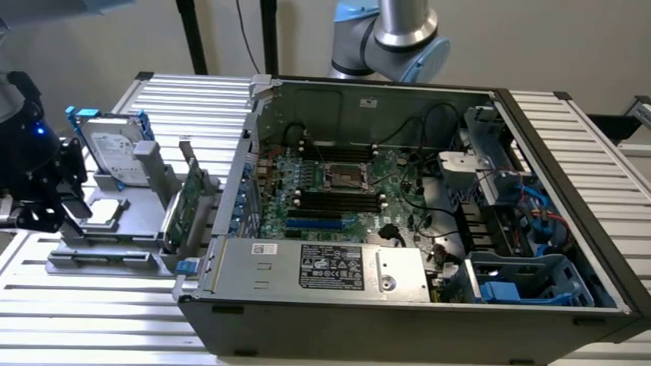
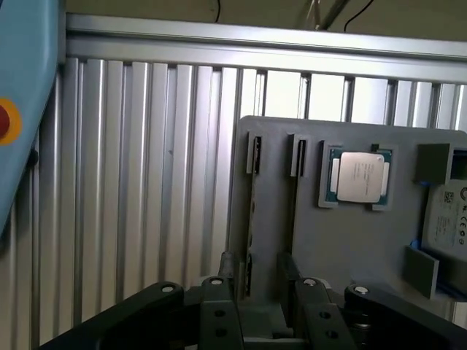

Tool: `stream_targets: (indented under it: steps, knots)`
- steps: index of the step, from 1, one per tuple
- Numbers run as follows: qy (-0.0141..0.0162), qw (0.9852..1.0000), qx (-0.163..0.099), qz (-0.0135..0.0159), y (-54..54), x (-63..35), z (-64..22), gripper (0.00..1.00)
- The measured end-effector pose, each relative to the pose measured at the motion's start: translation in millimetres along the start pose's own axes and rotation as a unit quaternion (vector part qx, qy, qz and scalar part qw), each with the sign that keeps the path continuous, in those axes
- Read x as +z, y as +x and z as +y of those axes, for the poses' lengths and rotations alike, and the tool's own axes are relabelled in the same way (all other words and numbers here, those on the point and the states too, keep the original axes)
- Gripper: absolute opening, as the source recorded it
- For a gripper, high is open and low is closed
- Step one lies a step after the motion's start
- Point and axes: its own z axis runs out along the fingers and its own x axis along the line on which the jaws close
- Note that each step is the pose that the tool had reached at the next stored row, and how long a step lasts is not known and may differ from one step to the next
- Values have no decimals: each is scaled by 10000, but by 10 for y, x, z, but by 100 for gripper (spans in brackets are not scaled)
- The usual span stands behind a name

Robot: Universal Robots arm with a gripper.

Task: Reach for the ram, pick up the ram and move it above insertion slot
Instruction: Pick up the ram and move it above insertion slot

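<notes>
Reach nearly complete, ram not yet gripped.
The gripper (image 2: 255, 273) hangs low over the slotted end of the grey holder (image 2: 350, 240) on the bench (image 2: 146, 182), fingers (image 2: 228, 266) spread and holding nothing. The ram (image 2: 252, 211), seemingly edge-on in the holder's slot, lies between them, untouched. Grasp, lift and carry to the computer case (image 1: 407, 328) remain.

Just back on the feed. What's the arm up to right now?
The arm's black gripper hangs open over the grey fixture plate, which sits on the exterior view's left of the open black computer case. It is lined up with the plate's narrow upright slots. Nothing is clamped between its fingers, so no pick-up has happened yet. The silver processor chip and the silver hard drive with blue rails sit in their holders on the plate.
</notes>
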Motion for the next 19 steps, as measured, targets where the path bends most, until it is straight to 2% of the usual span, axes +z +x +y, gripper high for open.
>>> stream_targets:
  steps: [19]
  knots:
    - [1,10000,59,0,2,347,0,36]
